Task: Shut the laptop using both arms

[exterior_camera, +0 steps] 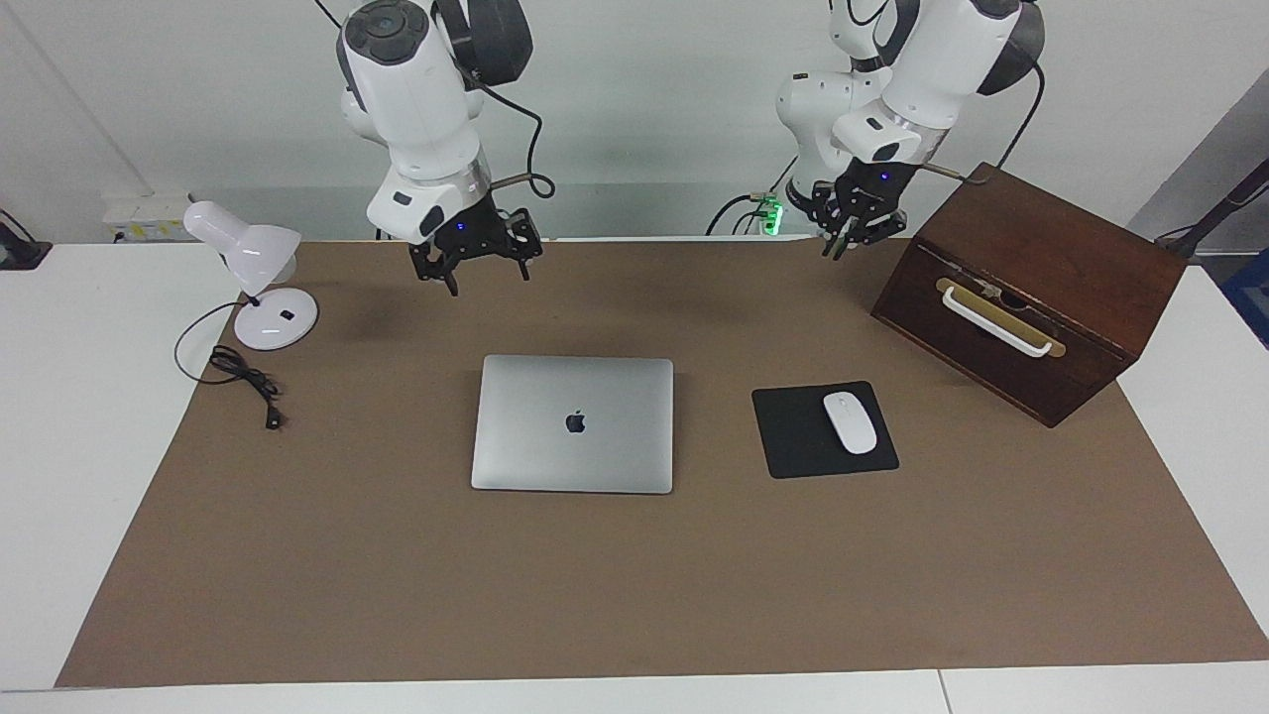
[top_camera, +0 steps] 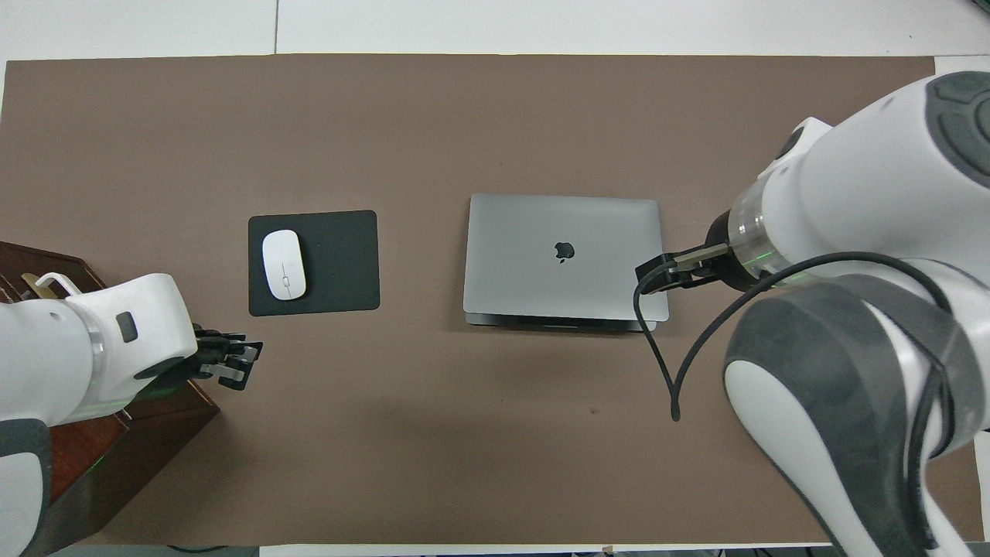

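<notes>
The silver-grey laptop (exterior_camera: 573,424) lies flat on the brown mat with its lid down and the apple logo up; it also shows in the overhead view (top_camera: 563,255). My right gripper (exterior_camera: 484,276) hangs open and empty in the air over the mat's edge at the robots' end, apart from the laptop. It also shows in the overhead view. My left gripper (exterior_camera: 859,238) hangs nearly closed and empty over the same edge of the mat, beside the wooden box; it also shows in the overhead view (top_camera: 236,365).
A black mouse pad (exterior_camera: 793,436) with a white mouse (exterior_camera: 850,421) lies beside the laptop, toward the left arm's end. A dark wooden box (exterior_camera: 1031,288) with a white handle stands nearer to the robots there. A white desk lamp (exterior_camera: 253,278) with its cord stands at the right arm's end.
</notes>
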